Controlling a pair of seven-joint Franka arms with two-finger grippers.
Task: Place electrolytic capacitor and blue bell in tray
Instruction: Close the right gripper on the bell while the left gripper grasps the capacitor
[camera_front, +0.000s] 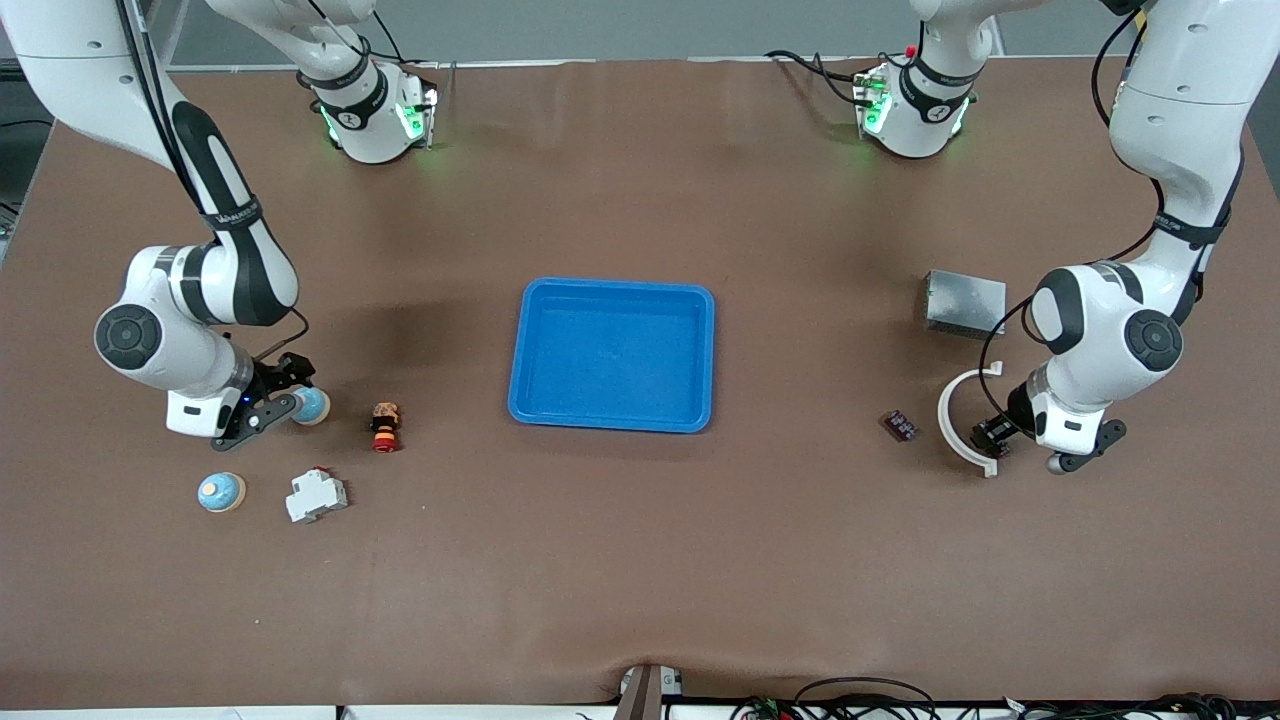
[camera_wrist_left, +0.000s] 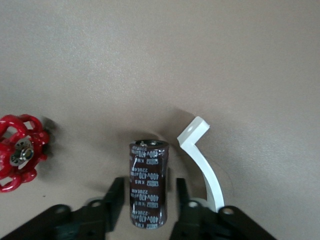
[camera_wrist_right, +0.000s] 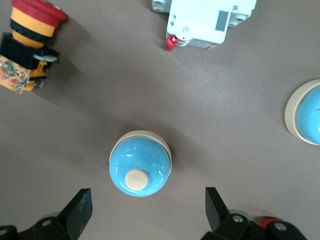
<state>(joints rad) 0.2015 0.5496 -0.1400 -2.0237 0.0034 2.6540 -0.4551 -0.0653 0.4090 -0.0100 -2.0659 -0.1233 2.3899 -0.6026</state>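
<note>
Spare bell: a second round blue bell with a cream base (camera_front: 221, 491) lies nearer the front camera than the tray, toward the right arm's end of the table, beside a white plastic circuit breaker (camera_front: 316, 495).
Blue bell: the domed glossy-blue bell with a cream button and cream base (camera_wrist_right: 140, 165) sits on the brown table (camera_front: 640, 560), well apart from the shallow bright-blue plastic tray (camera_front: 612, 420), toward the right arm's end.
Right gripper: the right gripper (camera_wrist_right: 147, 202) hangs low at the bell, spread wide, holding nothing.
Bell handling: probably light and hard; the dome looks slippery, so the rim of the base seems the safer hold.
Capacitor: the dark brown cylindrical electrolytic capacitor (camera_wrist_left: 149, 170) lies on its side toward the left arm's end, well apart from the tray, just beside a white curved plastic clip (camera_wrist_left: 202, 160).
Left gripper: the left gripper (camera_wrist_left: 149, 196) straddles it narrowly, small gaps showing at both fingers.
Capacitor handling: stiff, light, apt to roll; take it across mid-body.
Tray: holds nothing.
</note>
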